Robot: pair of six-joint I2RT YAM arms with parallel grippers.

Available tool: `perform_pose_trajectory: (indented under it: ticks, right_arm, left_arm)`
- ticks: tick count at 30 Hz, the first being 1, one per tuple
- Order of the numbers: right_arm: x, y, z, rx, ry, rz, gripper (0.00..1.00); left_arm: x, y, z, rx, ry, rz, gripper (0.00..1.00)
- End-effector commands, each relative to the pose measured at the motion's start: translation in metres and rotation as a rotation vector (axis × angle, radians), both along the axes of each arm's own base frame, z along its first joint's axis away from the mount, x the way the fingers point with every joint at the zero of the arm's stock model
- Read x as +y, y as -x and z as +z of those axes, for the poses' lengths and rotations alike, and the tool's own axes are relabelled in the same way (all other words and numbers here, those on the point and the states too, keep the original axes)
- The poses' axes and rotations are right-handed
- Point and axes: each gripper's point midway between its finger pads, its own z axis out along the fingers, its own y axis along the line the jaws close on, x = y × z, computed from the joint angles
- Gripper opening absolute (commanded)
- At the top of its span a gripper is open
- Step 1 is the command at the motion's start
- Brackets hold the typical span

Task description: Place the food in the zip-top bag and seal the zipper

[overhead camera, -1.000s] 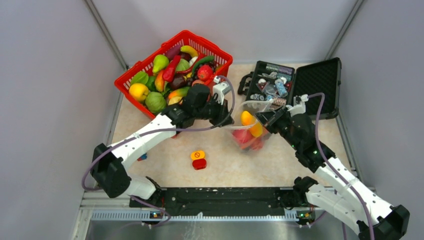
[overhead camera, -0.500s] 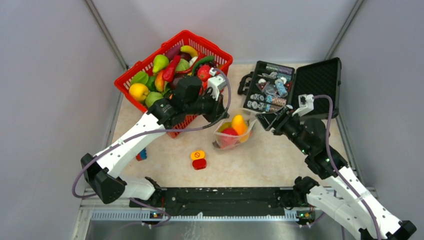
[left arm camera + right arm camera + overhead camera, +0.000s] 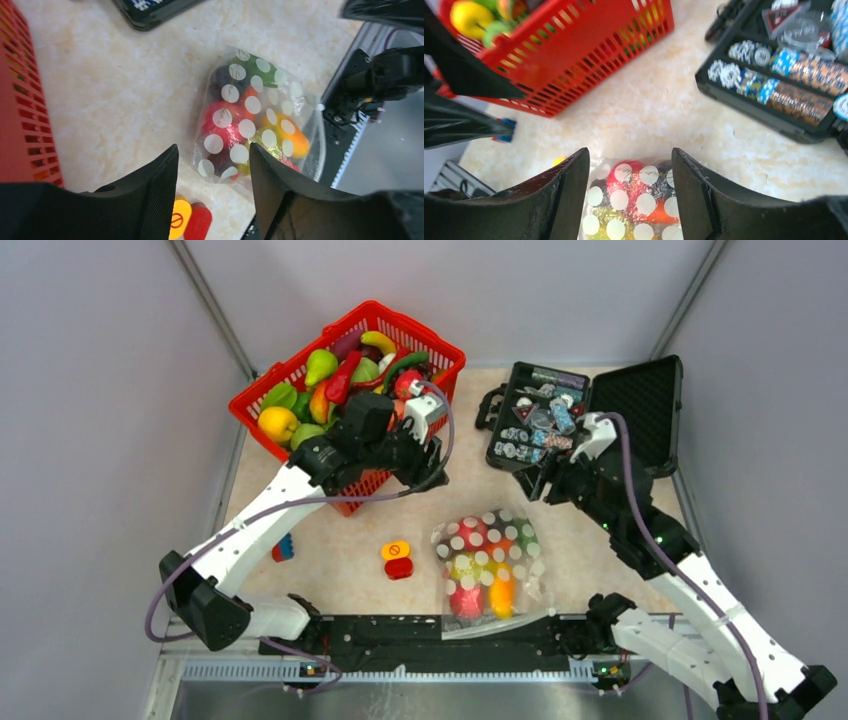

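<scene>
The zip-top bag point(image 3: 487, 565) lies flat on the table near the front edge, dotted face up, with red, orange, yellow and green food point(image 3: 468, 595) inside. Its zipper point(image 3: 500, 624) runs along the near edge, by the black rail. My left gripper point(image 3: 428, 455) hangs open and empty, above and left of the bag point(image 3: 250, 120). My right gripper point(image 3: 535, 483) is open and empty too, above the far end of the bag point(image 3: 639, 200). Neither gripper touches the bag. More food point(image 3: 320, 390) fills the red basket.
The red basket point(image 3: 452, 352) stands at the back left, beside my left arm. An open black case point(image 3: 640, 400) of chips sits at the back right. An orange-and-red button block point(image 3: 397, 559) lies left of the bag, and a blue brick point(image 3: 283, 548) shows under my left arm.
Both grippers have opened and let go of the bag. It dropped from between them to the table and now lies flat nearer the front edge.
</scene>
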Motion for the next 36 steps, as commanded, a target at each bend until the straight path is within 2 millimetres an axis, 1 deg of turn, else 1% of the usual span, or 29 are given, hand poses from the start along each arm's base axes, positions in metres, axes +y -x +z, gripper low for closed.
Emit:
perform_pose_trajectory:
  ticks: [1, 5, 7, 9, 11, 12, 14, 15, 16, 19, 21, 23, 26, 29, 32, 36]
  right_arm:
    - [0.001, -0.002, -0.030, 0.094, 0.064, 0.005, 0.61]
    - [-0.018, -0.009, -0.053, 0.189, 0.029, -0.167, 0.62]
    - [-0.024, -0.008, -0.070, 0.261, 0.010, -0.232, 0.62]
    - [-0.026, -0.003, -0.089, 0.334, -0.012, -0.271, 0.62]
    - [-0.028, 0.003, -0.107, 0.393, -0.027, -0.297, 0.62]
    - [-0.032, 0.007, -0.114, 0.422, -0.032, -0.326, 0.63]
    - [-0.039, 0.014, -0.127, 0.462, -0.038, -0.368, 0.64]
    - [-0.041, 0.017, -0.135, 0.475, -0.044, -0.377, 0.64]
    - [-0.041, 0.019, -0.138, 0.479, -0.057, -0.377, 0.64]
    - [-0.038, 0.022, -0.141, 0.476, -0.114, -0.372, 0.64]
    - [-0.038, 0.022, -0.142, 0.474, -0.139, -0.381, 0.64]
    - [-0.038, 0.023, -0.145, 0.481, -0.147, -0.387, 0.64]
    - [-0.037, 0.027, -0.153, 0.511, -0.142, -0.383, 0.64]
    - [-0.034, 0.032, -0.160, 0.532, -0.153, -0.364, 0.64]
    - [-0.029, 0.035, -0.160, 0.536, -0.181, -0.335, 0.64]
    - [-0.026, 0.038, -0.160, 0.525, -0.218, -0.315, 0.64]
  left_arm:
    - [-0.006, 0.027, 0.002, 0.016, 0.055, -0.131, 0.60]
    - [-0.013, 0.047, -0.023, 0.084, 0.047, -0.174, 0.62]
    - [-0.012, 0.056, -0.038, 0.106, 0.030, -0.162, 0.65]
    - [-0.010, 0.066, -0.048, 0.161, 0.044, -0.131, 0.69]
    - [-0.009, 0.083, -0.056, 0.220, 0.085, -0.135, 0.70]
    - [-0.007, 0.094, -0.062, 0.254, 0.096, -0.135, 0.72]
    - [0.001, 0.117, -0.082, 0.317, 0.086, -0.137, 0.76]
    - [0.004, 0.130, -0.087, 0.335, 0.085, -0.148, 0.77]
    - [0.005, 0.141, -0.096, 0.363, 0.075, -0.159, 0.79]
    - [0.004, 0.177, -0.110, 0.385, 0.047, -0.199, 0.80]
    - [0.001, 0.195, -0.117, 0.388, 0.031, -0.224, 0.82]
    - [-0.001, 0.208, -0.126, 0.434, 0.027, -0.233, 0.84]
    - [-0.005, 0.221, -0.145, 0.502, 0.028, -0.223, 0.84]
    - [-0.008, 0.222, -0.165, 0.517, 0.016, -0.164, 0.84]
    - [-0.014, 0.224, -0.178, 0.487, 0.002, -0.117, 0.84]
    - [-0.024, 0.229, -0.191, 0.470, 0.024, -0.096, 0.86]
